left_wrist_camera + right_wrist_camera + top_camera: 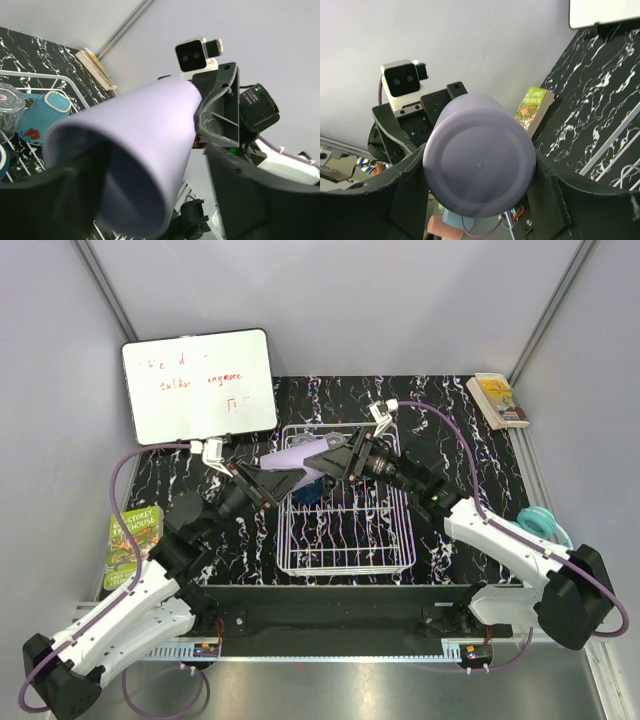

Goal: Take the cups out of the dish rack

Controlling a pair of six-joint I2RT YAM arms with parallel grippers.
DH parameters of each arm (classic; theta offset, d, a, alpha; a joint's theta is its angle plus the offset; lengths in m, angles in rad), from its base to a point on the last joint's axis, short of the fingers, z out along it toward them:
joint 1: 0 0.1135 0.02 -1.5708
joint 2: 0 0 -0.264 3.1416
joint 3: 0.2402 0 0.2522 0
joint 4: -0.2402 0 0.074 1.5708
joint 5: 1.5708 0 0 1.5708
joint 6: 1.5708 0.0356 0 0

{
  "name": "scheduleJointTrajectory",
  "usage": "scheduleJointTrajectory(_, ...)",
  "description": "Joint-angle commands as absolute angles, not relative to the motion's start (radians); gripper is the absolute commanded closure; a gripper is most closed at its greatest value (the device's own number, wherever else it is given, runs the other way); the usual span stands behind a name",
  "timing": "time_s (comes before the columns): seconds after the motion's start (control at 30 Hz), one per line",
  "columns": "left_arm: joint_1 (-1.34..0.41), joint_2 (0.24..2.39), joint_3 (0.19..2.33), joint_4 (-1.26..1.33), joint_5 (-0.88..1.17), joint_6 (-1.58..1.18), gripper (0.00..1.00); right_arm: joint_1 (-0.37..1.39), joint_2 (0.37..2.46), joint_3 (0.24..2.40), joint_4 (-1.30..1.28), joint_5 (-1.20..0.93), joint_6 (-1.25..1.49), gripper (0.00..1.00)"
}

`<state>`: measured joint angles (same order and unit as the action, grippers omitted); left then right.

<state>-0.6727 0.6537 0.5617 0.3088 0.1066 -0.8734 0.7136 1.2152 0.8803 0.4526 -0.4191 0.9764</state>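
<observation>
Left gripper (150,165) first: I see its fingers spread either side of the open mouth of the lavender tumbler (145,125), with a sliver of daylight on one side, so I judge it is not pinching yet. Between my two grippers the tumbler lies on its side in the air, mouth toward the left one and base toward the right one. I read this as a hand-over posture — the right arm lifts the cup out, and the left can carry it to its own side of the desk (450,430). Right gripper (479,170) pinches the base end, a finger pressed on each flank. Below both grippers sits the dish rack (347,571). Beyond the left gripper's left finger, the teal mug (47,112) and a clear glass (7,105) sit inside it.
</observation>
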Motion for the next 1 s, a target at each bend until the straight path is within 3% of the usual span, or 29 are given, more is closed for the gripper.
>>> scheduleJointTrajectory(0.0, -0.669, 0.686, 0.565, 0.445, 0.178, -0.897, 0.32, 0.729, 1.241, 0.887, 0.557, -0.489, 1.020, 1.00)
scheduleJointTrajectory(0.03, -0.669, 0.690, 0.563, 0.462, 0.182, -0.899, 0.42, 0.732, 1.244, 0.887, 0.561, -0.492, 1.020, 1.00)
scheduleJointTrajectory(0.1, -0.669, 0.701, 0.561, 0.469, 0.198, -0.905, 0.51, 0.735, 1.259, 0.890, 0.563, -0.506, 1.023, 1.00)
scheduleJointTrajectory(0.2, -0.669, 0.713, 0.560, 0.469, 0.210, -0.904, 0.75, 0.738, 1.272, 0.893, 0.563, -0.514, 1.025, 1.00)
scheduleJointTrajectory(0.23, -0.669, 0.715, 0.567, 0.448, 0.210, -0.904, 1.00, 0.739, 1.270, 0.890, 0.560, -0.511, 1.023, 1.00)
scheduleJointTrajectory(0.33, -0.669, 0.709, 0.572, 0.417, 0.198, -0.894, 1.00, 0.738, 1.249, 0.891, 0.505, -0.486, 0.994, 1.00)
scheduleJointTrajectory(0.43, -0.669, 0.693, 0.584, 0.346, 0.170, -0.882, 1.00, 0.739, 1.207, 0.911, 0.396, -0.446, 0.934, 0.71)
scheduleJointTrajectory(0.47, -0.669, 0.686, 0.606, 0.315, 0.160, -0.867, 1.00, 0.738, 1.180, 0.923, 0.362, -0.407, 0.899, 0.49)
scheduleJointTrajectory(0.57, -0.669, 0.672, 0.658, 0.174, 0.114, -0.829, 1.00, 0.739, 1.108, 0.957, 0.208, -0.288, 0.818, 0.16)
scheduleJointTrajectory(0.67, -0.669, 0.655, 0.725, 0.017, 0.054, -0.781, 1.00, 0.736, 1.034, 0.997, 0.056, -0.137, 0.732, 0.01)
scheduleJointTrajectory(0.87, -0.669, 0.627, 0.851, -0.316, -0.178, -0.640, 1.00, 0.735, 0.925, 1.037, -0.139, 0.099, 0.614, 0.00)
scheduleJointTrajectory(0.97, -0.667, 0.725, 1.001, -0.547, -0.378, -0.569, 1.00, 0.735, 0.943, 1.087, -0.272, 0.205, 0.586, 0.00)
